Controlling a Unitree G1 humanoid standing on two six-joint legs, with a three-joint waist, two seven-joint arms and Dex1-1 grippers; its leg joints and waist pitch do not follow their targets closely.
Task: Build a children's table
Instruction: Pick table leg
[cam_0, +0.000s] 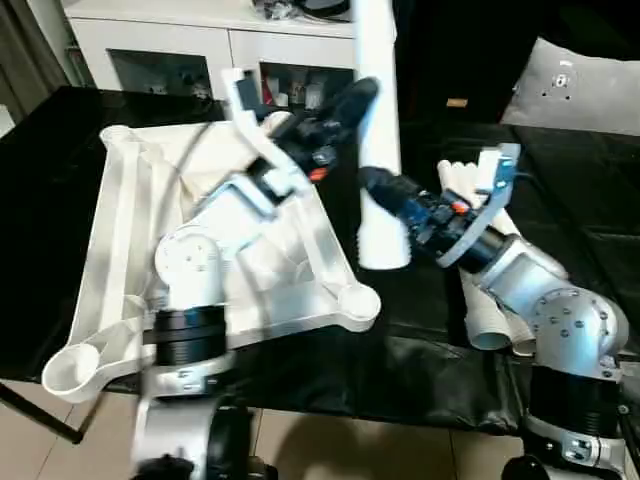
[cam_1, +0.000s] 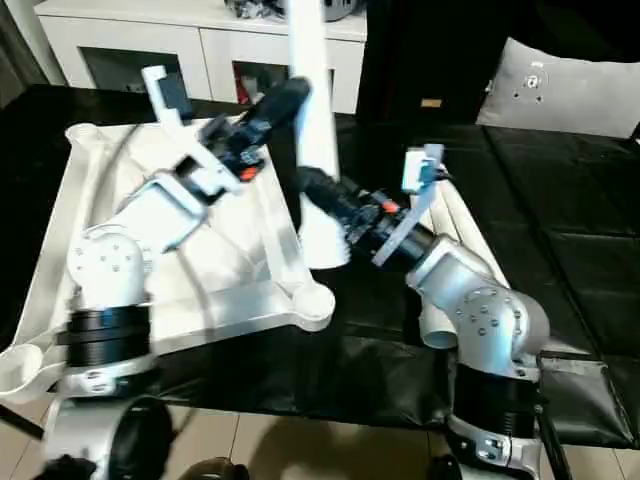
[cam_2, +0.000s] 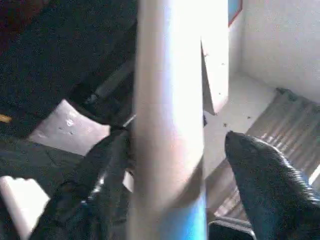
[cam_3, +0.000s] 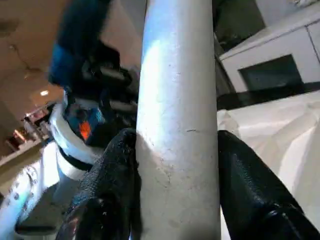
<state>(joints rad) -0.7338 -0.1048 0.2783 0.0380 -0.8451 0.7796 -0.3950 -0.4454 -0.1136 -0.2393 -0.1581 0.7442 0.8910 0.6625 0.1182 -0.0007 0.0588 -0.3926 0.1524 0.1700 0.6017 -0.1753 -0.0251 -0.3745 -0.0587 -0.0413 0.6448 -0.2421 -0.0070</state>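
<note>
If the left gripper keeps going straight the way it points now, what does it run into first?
The upright leg. The left gripper points at it, and in the left wrist view the leg stands between its open fingers, one of them clear of it. The right gripper grips the same leg lower down.

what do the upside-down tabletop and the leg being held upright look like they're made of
Tabletop: probably moulded white plastic, going by the smooth satin ribs and the rounded corner socket. Leg: a white tube, likely plastic too, matte with fine scuffs visible in the right wrist view.

Bright indoor light, glare on leg (cam_2: 170, 100), wrist views w/ motion blur
</note>
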